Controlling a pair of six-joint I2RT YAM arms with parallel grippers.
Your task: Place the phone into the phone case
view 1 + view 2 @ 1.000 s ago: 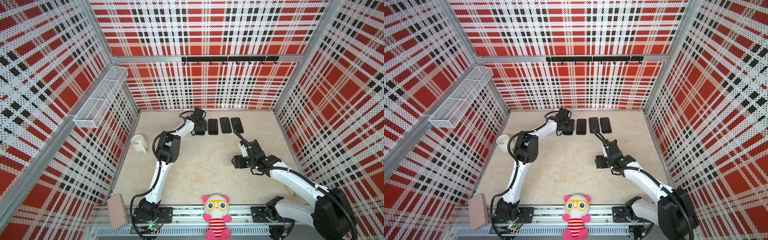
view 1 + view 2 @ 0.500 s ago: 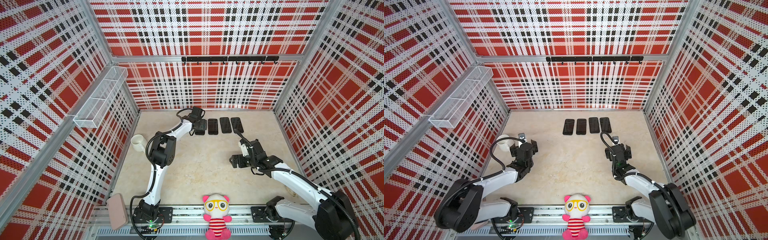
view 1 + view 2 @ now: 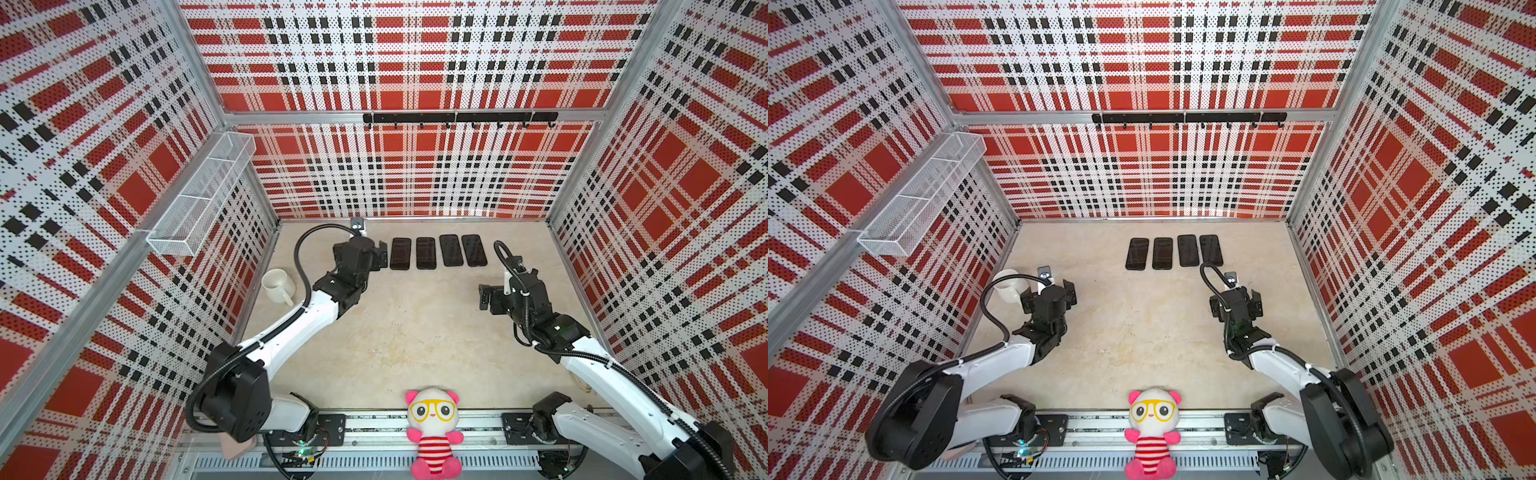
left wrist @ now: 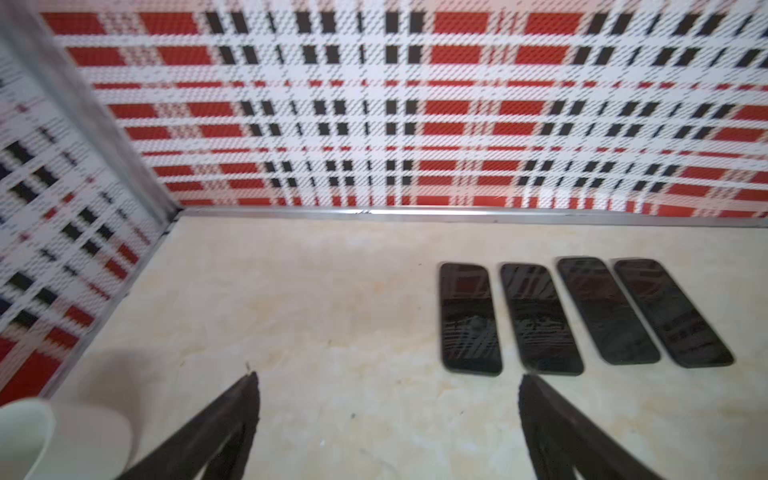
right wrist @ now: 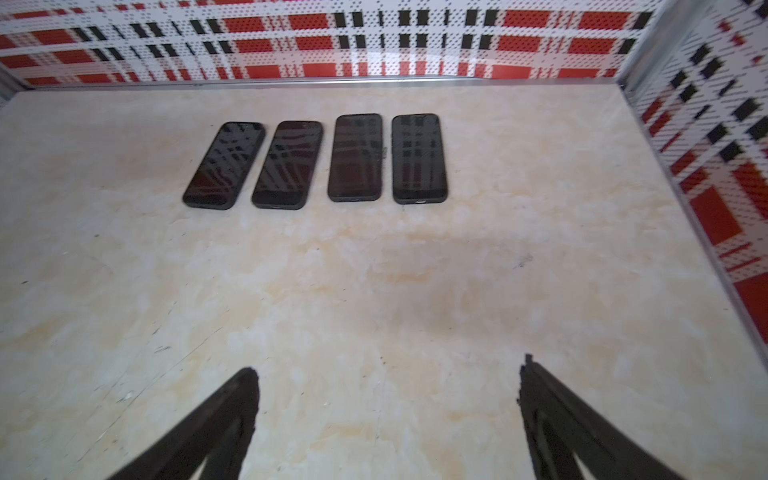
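Several black phones lie flat in a row near the back wall. They also show in the left wrist view and the right wrist view. I cannot tell a phone case apart from a phone. In a top view my left gripper sits at the row's left end. In a top view it stands nearer the front, beside the cup. Its wrist view shows it open and empty over bare table. My right gripper is open and empty, short of the row.
A white cup stands by the left wall. A pink plush toy sits at the front edge. A wire basket and a black hook rail hang on the plaid walls.
Both grippers have opened wider. In a top view the left arm has drawn back from the row to beside the cup, and the right gripper has turned to face the row.
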